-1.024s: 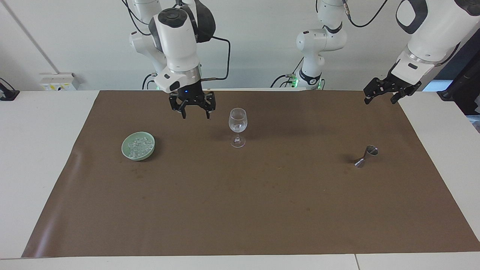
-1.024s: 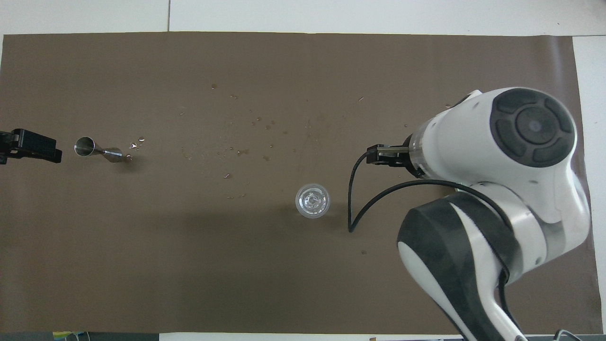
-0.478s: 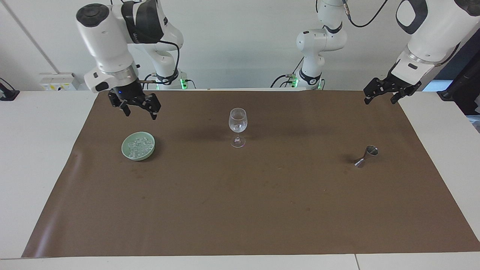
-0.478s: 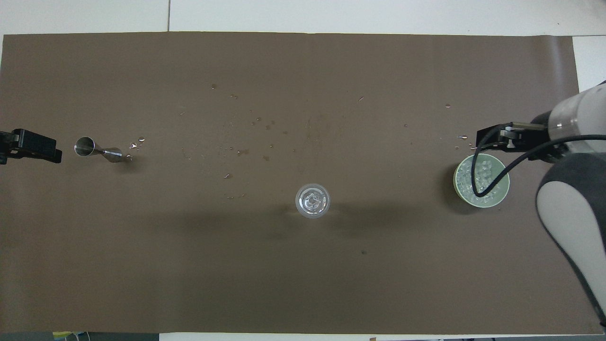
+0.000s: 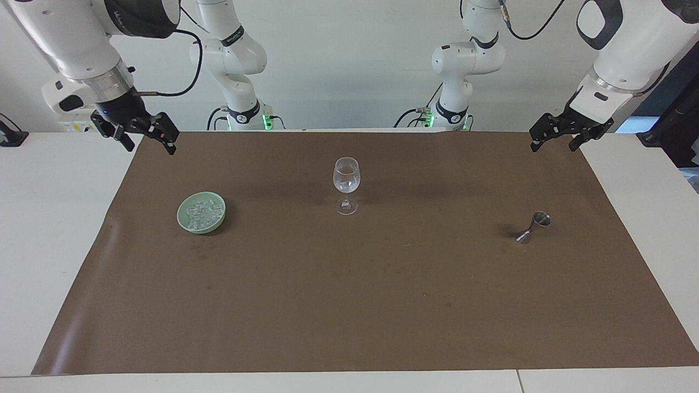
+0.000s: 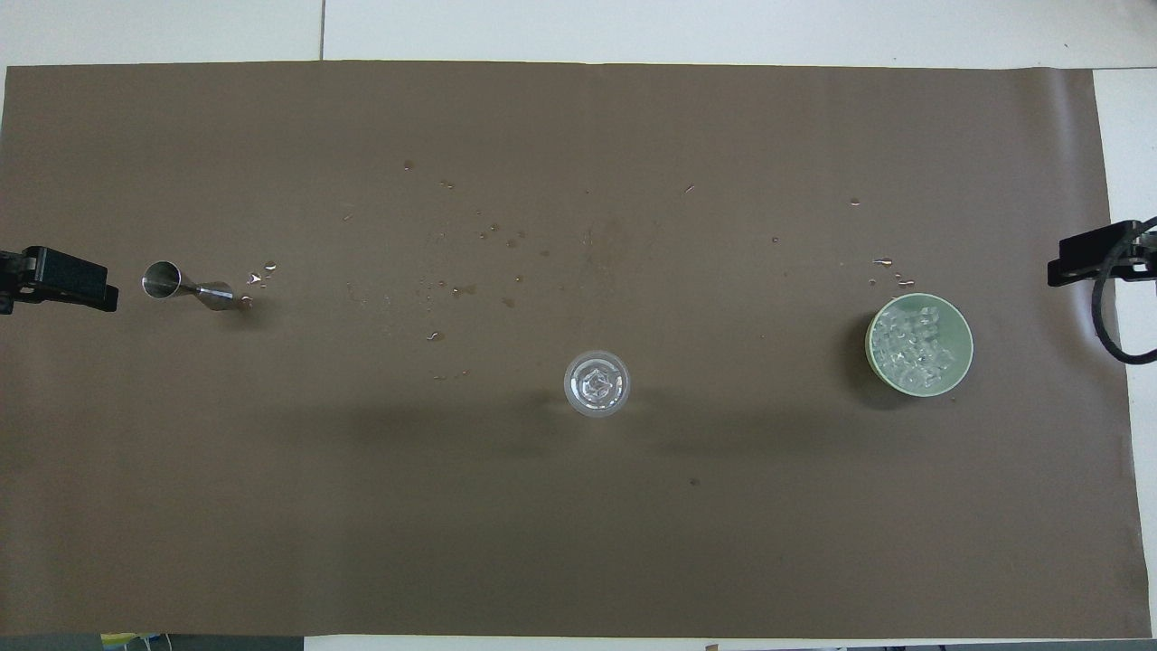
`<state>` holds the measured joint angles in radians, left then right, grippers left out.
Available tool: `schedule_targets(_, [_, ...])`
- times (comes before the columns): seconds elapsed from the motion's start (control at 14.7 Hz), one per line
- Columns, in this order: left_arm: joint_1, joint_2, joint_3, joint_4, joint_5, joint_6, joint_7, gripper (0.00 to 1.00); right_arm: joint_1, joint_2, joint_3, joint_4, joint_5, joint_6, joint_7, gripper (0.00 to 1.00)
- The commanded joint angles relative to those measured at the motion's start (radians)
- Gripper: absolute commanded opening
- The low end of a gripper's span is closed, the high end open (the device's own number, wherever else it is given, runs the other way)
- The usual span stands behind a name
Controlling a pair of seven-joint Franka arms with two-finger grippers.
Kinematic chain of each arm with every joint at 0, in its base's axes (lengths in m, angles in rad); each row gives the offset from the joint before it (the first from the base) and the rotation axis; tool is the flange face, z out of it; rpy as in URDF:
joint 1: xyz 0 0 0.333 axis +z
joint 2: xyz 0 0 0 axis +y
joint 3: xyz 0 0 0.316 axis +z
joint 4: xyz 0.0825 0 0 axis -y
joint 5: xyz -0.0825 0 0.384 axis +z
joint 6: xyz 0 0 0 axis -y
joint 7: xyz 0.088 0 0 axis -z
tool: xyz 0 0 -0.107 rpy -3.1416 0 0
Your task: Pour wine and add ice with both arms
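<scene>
We see a brown mat covering the white surface, speckled with small droplets near its middle. A white socket box sits by the wall.

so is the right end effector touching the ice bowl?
Apart. In the facing view the right end effector hangs in the air over the mat's corner, clear of the green bowl. The overhead view also shows bare mat between them.

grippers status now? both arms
Left gripper: open, holding nothing, up over the mat's corner at its own end.
Right gripper: open, holding nothing, up over the mat's corner at its end.
</scene>
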<state>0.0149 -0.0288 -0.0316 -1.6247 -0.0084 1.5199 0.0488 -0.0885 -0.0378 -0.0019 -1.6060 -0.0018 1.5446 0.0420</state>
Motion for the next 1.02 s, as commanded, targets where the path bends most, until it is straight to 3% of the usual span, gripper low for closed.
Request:
schedule_targets(0.0, [0.002, -0.01, -0.005, -0.011, 0.022, -0.003, 0.003, 1.0, -0.007, 0.024, -0.013, 0.043, -0.017, -0.044, -0.107, 1.0])
schedule_targets(0.14, [0.002, -0.01, -0.005, -0.011, 0.022, -0.003, 0.003, 1.0, 0.002, 0.007, -0.015, 0.041, -0.017, -0.037, -0.183, 1.0])
schedule_targets(0.34, [0.002, -0.01, -0.005, -0.011, 0.022, -0.003, 0.003, 1.0, 0.007, -0.022, -0.02, 0.0, -0.012, -0.052, -0.148, 1.0])
schedule_targets(0.96, [0.002, -0.01, -0.005, -0.011, 0.022, -0.003, 0.003, 1.0, 0.013, -0.004, -0.023, 0.014, 0.04, -0.031, -0.08, 1.0])
